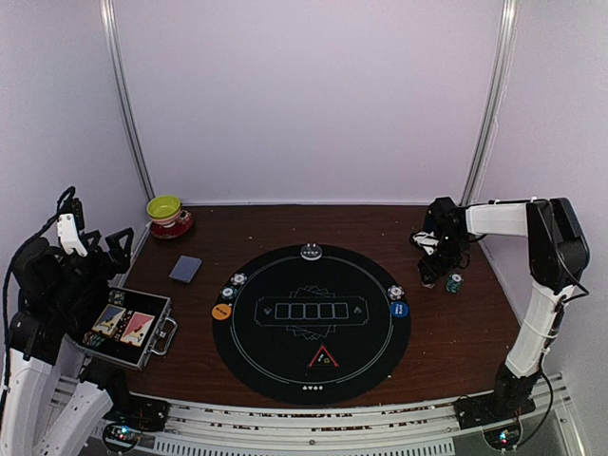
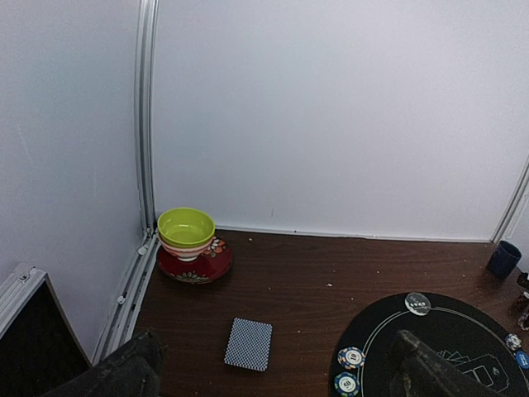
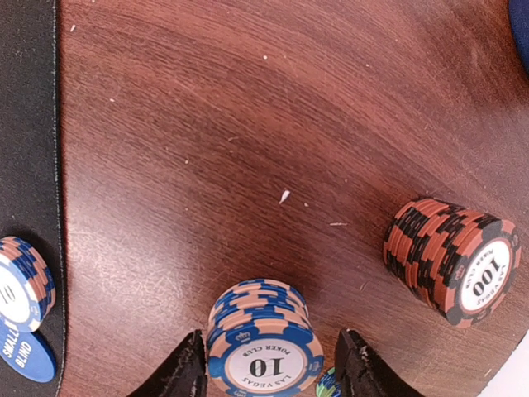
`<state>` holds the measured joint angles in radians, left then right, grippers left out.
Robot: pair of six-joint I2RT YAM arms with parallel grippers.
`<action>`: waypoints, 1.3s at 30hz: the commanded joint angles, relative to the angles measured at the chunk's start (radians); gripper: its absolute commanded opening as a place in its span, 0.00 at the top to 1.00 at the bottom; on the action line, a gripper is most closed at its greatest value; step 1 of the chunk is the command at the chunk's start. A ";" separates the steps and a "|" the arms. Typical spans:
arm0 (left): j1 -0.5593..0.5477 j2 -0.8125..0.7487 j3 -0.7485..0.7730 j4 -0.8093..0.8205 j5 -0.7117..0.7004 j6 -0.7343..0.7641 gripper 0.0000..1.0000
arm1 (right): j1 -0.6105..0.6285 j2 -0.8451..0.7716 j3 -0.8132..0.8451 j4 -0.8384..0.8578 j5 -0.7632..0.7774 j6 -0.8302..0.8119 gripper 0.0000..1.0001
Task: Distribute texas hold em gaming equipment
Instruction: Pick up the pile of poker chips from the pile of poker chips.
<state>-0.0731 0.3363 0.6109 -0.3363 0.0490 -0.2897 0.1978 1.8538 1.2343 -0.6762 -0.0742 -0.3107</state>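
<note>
Currently right gripper point(image 3: 273, 376) stands open astride the blue 10 chip stack point(image 3: 263, 335), nothing clamped, just off the black mat's point(image 1: 370, 351) right edge. On the mat: chip stacks point(image 1: 234, 285), blind buttons point(image 1: 221, 311), triangle marker point(image 1: 323, 358) placed; card deck point(image 1: 185, 269) left of the mat looks undealt, so probably midway.

soft, even light; faint shadows beside the poker chips point(image 3: 450, 256); slight grain.

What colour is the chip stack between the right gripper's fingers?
The chip stack is blue with salmon edge stripes; clearest in right wrist view.
</note>
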 commanded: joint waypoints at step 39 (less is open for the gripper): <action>0.009 -0.012 0.003 0.056 0.008 0.006 0.02 | -0.003 -0.116 0.011 0.020 -0.054 0.008 0.68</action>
<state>-0.0727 0.3363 0.6109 -0.3363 0.0490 -0.2897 0.1978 1.7840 1.2343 -0.6720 -0.1123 -0.3096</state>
